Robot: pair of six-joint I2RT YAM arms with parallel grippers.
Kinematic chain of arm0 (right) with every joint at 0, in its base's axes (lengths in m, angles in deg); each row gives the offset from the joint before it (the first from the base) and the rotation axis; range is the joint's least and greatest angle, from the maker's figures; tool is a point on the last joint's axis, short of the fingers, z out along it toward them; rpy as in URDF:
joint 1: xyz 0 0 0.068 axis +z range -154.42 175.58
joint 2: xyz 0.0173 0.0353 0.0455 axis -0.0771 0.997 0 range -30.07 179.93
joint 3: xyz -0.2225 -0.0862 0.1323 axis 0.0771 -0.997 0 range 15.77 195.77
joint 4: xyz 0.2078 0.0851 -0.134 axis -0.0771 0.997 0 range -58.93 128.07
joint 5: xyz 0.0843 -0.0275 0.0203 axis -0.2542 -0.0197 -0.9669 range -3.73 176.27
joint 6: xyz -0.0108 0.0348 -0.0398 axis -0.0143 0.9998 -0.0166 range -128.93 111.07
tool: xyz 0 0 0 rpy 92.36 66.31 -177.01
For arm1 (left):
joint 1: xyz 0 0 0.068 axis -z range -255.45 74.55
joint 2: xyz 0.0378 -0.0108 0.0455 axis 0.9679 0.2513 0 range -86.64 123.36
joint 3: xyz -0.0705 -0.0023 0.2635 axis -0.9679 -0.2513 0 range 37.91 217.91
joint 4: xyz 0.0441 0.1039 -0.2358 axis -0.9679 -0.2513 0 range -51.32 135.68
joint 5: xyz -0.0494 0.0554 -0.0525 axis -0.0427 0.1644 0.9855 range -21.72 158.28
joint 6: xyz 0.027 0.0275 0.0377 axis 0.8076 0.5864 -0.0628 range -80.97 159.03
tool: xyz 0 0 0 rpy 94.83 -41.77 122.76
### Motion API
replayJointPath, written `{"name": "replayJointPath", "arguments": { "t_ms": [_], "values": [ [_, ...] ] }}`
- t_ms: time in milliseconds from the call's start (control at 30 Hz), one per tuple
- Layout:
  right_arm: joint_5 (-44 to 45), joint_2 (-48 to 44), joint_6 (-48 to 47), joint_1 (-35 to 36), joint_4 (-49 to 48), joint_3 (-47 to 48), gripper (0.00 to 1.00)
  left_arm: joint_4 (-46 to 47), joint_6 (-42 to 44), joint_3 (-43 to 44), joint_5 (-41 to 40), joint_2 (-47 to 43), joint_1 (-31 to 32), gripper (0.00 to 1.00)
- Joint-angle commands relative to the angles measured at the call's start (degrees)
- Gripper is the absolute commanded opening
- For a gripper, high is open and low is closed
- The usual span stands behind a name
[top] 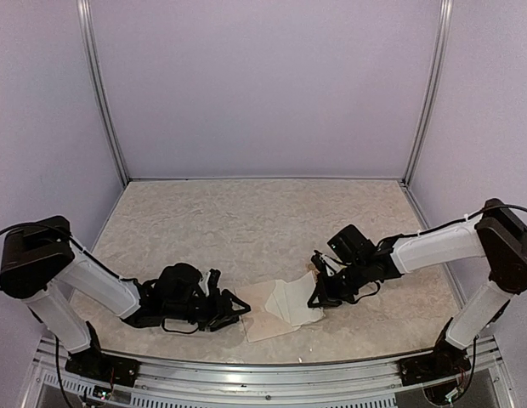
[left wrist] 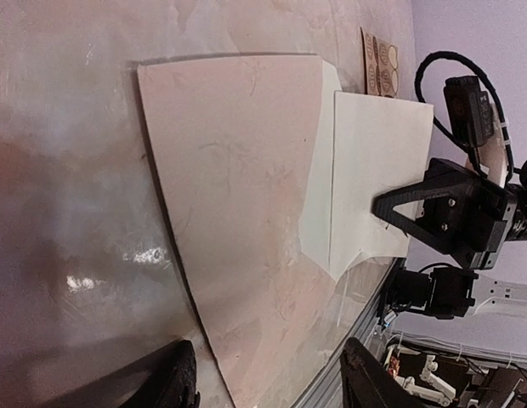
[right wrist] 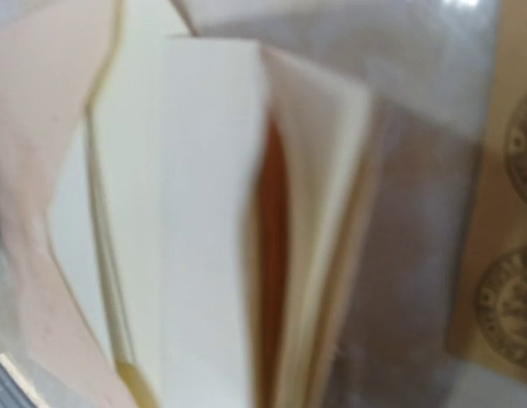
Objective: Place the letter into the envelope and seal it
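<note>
Marbled table (top: pixel 246 221) holds the envelope (top: pixel 295 299), right gripper (top: pixel 318 296) on the letter's right edge, grip unclear, left gripper (top: pixel 236 308) spread just left; filling seems underway, next needing careful tucking, then sealing.

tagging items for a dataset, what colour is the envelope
Envelope: pinkish tan, darker than the cream letter beside it; best in the left wrist view.

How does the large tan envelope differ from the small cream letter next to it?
The envelope is pinkish tan; the letter is a paler cream. The envelope is clearly larger than the letter showing. The envelope lies flat; the letter's layers stand parted in the right wrist view. Both are paper on the table, with their edges meeting.
</note>
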Motion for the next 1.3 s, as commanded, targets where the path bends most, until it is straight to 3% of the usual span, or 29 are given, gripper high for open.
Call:
{"name": "replayJointPath", "arguments": {
  "t_ms": [0, 1267],
  "values": [
    [-0.62, 1.19, 1.15, 0.49, 1.69, 1.82, 0.0, 0.49, 0.33, 0.97, 1.16, 1.9, 0.7, 0.54],
    [-6.62, 11.83, 1.75, 5.78, -3.2, 10.58, 0.0, 0.24, 1.09, 3.2, 1.73, 4.59, 1.46, 0.53]
  ]
}}
